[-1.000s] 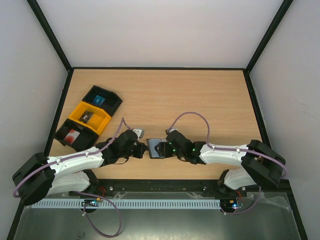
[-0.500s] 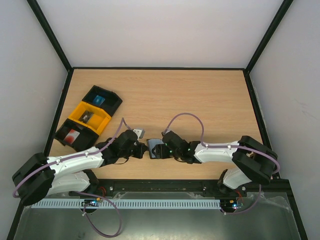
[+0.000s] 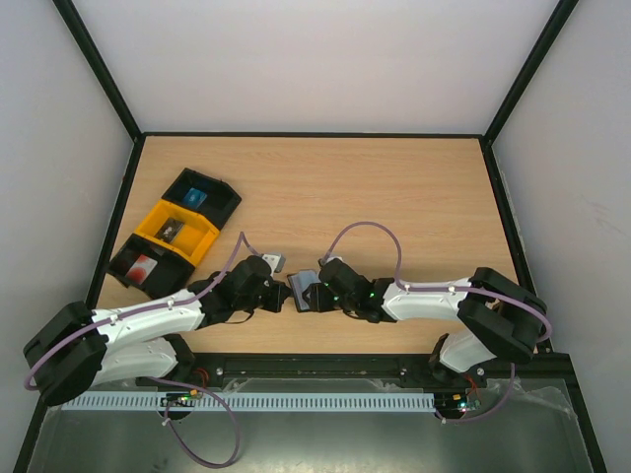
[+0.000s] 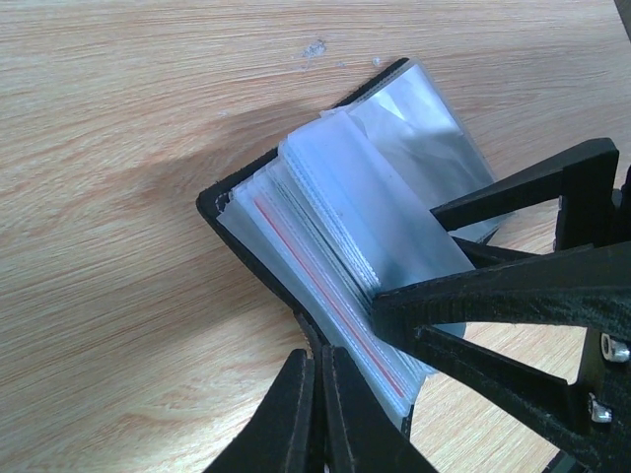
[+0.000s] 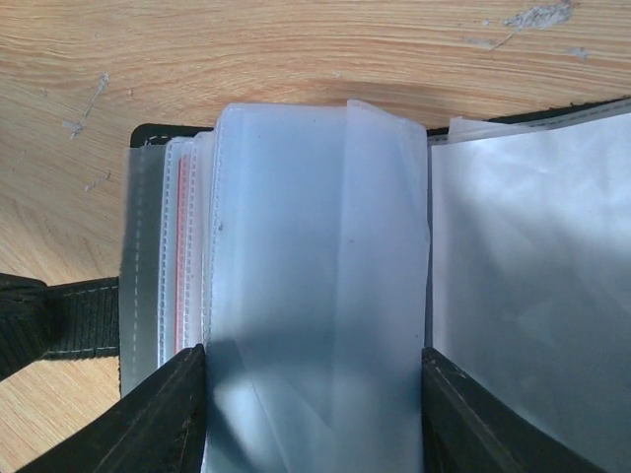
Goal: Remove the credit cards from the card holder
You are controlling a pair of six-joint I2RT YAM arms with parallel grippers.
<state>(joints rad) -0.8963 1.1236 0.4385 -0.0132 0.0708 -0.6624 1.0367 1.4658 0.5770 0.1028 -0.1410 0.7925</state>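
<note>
Left claw [image 4: 314, 394] clamped together on card holder [image 4: 212, 204] edge. Right claw [image 5: 314, 379] apart, astride clear sleeves [image 5: 315, 246]. Still locating cards; next likely pinch red card [image 4: 325, 291], slide out.

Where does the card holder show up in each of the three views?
Top external: card holder sits low centre, between the two arms' tips.
Left wrist: holder in the centre, open, clear sleeves fanned out.
Right wrist: holder fills most of the picture.
Shared landmark: the right gripper, one finger either side of the sleeves.
</note>
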